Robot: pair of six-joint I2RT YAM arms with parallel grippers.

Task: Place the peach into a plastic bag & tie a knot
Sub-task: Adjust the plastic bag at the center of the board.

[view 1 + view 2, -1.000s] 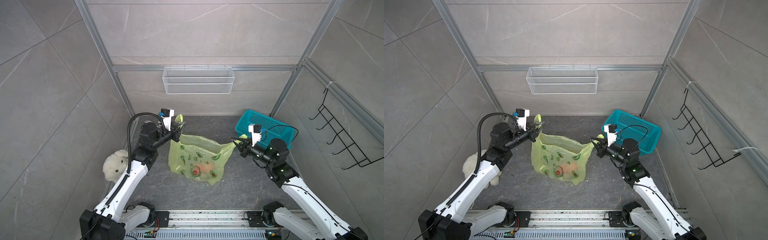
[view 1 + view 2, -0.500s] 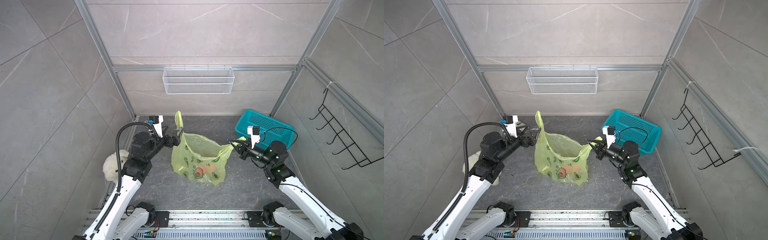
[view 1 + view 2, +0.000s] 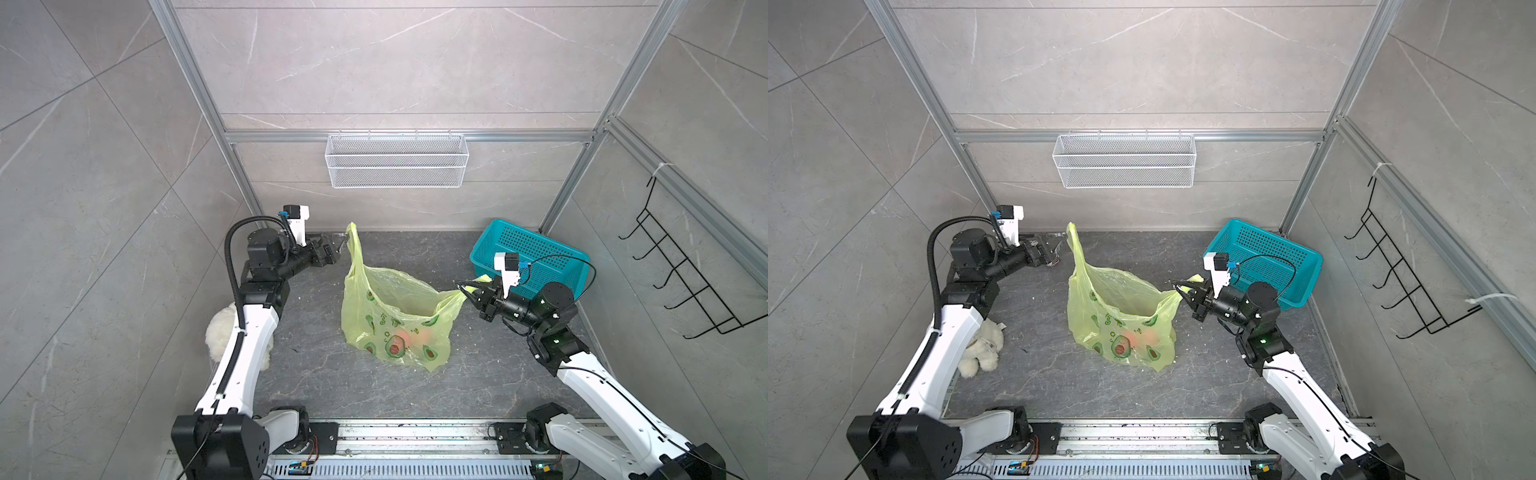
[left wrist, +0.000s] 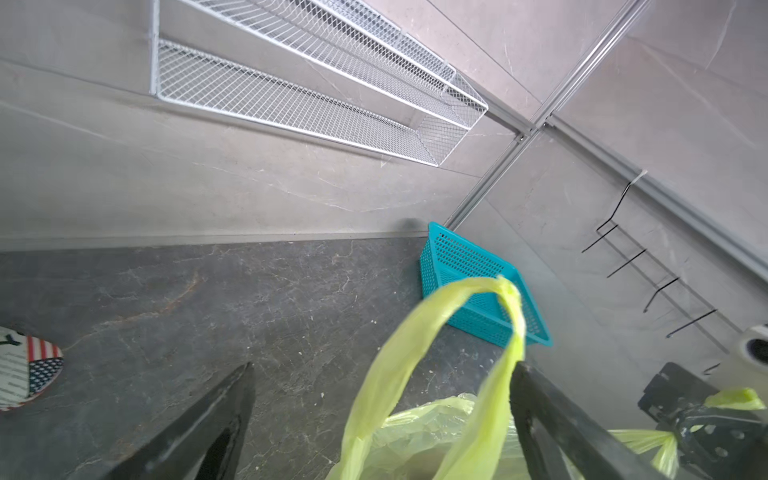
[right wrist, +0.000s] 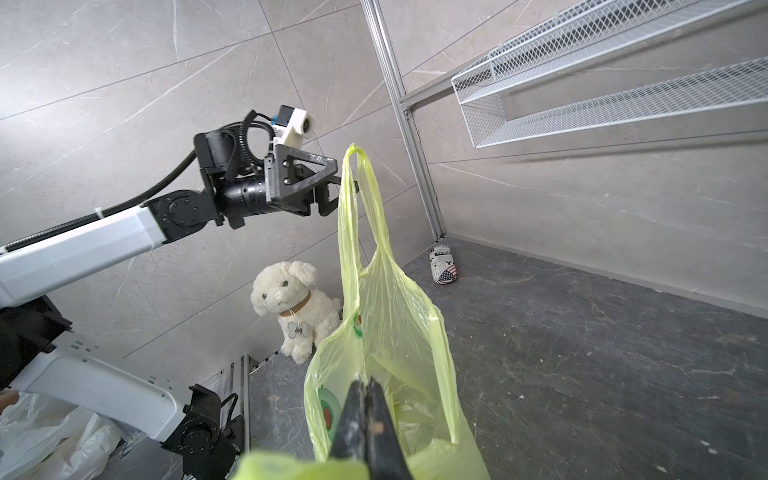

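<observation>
The plastic bag (image 3: 395, 307) stands open on the dark floor in both top views, yellow-green with avocado prints. The peach (image 3: 411, 337) shows as an orange blur through its lower wall. My left gripper (image 3: 338, 247) is open; the bag's left handle loop (image 4: 415, 328) rises upright between its spread fingers and brushes one finger (image 4: 540, 399). My right gripper (image 3: 461, 286) is shut on the bag's right handle, holding that side up; the right wrist view shows its jaws (image 5: 365, 382) pressed together over the film. No knot is in view.
A teal basket (image 3: 536, 257) sits in the back right corner behind my right arm. A white plush dog (image 3: 220, 332) lies by my left arm. A flag-print pouch (image 5: 444, 266) lies near the back wall. A wire shelf (image 3: 397, 166) and a black hook rack (image 3: 681, 282) hang on the walls.
My left gripper has opened, let go of the left handle and drawn back to the left. The freed loop now stands upright. My right gripper has kept its grip.
</observation>
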